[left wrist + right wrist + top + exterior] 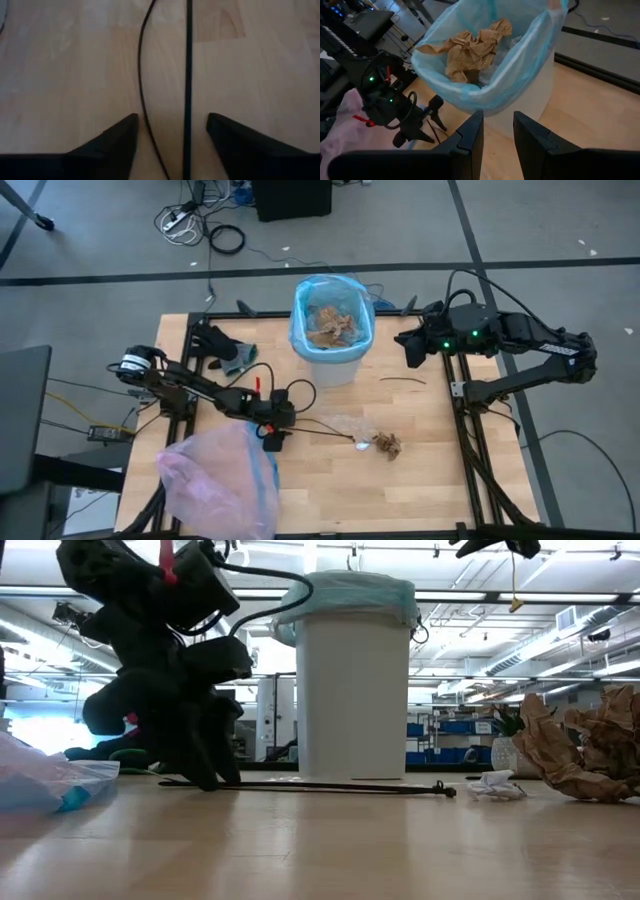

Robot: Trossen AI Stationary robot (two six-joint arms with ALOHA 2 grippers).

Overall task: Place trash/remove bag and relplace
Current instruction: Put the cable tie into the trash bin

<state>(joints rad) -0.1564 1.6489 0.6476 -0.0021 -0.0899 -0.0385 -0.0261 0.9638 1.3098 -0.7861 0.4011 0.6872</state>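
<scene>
A thin dark cable tie lies flat on the bench point(420, 480), running straight out from between the fingers of the left claw point(274, 432), which stands point-down on the wood with its jaws released and spread. In the left wrist view the cable tie's long axis runs in line with the gap, nearer one finger than the other, and a thinner curved strand point(142, 75) lies just beside it, also inside the gap. Seen level across the bench, the cable tie stretches from the claw's tips toward the loose litter: a clear wrapper point(350, 427) and a brown paper clump point(388, 444) near its far end. So the pick, I judge, needs only a closing of the jaws, since the cable tie already lies between them.

The bin point(331, 360), lined with the light-blue bag point(300, 320) and already holding crumpled brown scraps, stands beyond the claw toward the bench's far edge, with bare wood between. The pink bag point(215, 475) lies heaped just beside the left arm at the near edge and could snag a swing. Another thin strand point(402, 381) lies beside the bin. The right claw point(414, 348) hovers beside the bin's rim, holding nothing, fingers parted by a narrow gap.
</scene>
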